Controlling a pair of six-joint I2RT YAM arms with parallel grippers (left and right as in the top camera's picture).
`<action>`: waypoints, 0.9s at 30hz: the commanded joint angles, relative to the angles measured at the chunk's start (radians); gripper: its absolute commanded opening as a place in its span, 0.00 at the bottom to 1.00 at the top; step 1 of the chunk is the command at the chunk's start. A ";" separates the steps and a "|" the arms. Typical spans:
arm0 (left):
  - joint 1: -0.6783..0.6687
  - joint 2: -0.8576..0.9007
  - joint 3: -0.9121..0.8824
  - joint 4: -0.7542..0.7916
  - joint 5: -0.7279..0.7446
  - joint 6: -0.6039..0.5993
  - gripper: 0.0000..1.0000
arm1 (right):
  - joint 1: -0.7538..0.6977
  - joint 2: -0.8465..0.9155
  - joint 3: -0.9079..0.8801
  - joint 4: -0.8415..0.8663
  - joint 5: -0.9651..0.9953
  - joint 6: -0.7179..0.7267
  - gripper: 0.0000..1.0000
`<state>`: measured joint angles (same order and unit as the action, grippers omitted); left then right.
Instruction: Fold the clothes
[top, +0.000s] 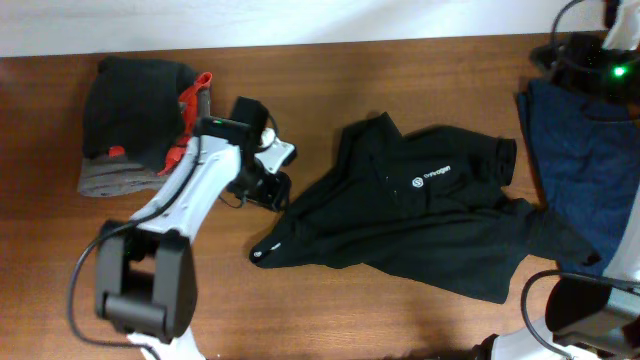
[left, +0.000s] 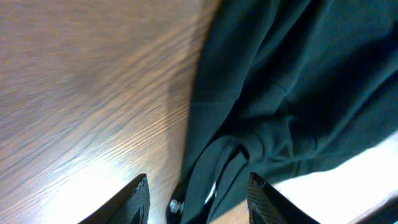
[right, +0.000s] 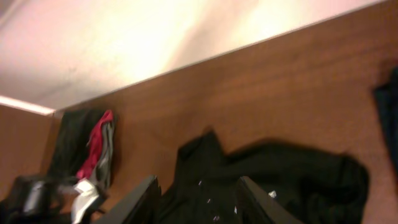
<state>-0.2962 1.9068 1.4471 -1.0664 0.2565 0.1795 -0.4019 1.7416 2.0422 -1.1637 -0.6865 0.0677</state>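
While shirt (top: 420, 215) lies crumpled at worktop (top: 350, 80) centre, left gripper (left: 198, 190) at its left edge, fingers (left: 137, 202) apart over fabric; right gripper (right: 199, 196) aloft, fingers (right: 146, 202) apart, empty

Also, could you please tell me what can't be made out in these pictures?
Overhead: the white logo on the black shirt is too small to read.
Overhead: the blue garment is cut off by the right edge.
Overhead: the left gripper hides its fingertips under its own body.
Right wrist: the whole view is blurred, so the logo is unreadable there too.
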 joint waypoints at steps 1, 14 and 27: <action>-0.045 0.073 0.009 0.008 -0.006 0.028 0.51 | 0.041 0.000 -0.002 -0.042 0.010 -0.008 0.44; -0.130 0.139 0.009 0.013 0.107 -0.013 0.24 | 0.062 0.000 -0.002 -0.094 0.097 -0.008 0.44; -0.175 0.107 0.009 -0.230 0.369 -0.070 0.01 | 0.061 0.000 -0.002 -0.093 0.097 -0.008 0.44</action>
<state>-0.4362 2.0403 1.4479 -1.2575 0.5049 0.1226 -0.3477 1.7439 2.0403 -1.2564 -0.5987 0.0673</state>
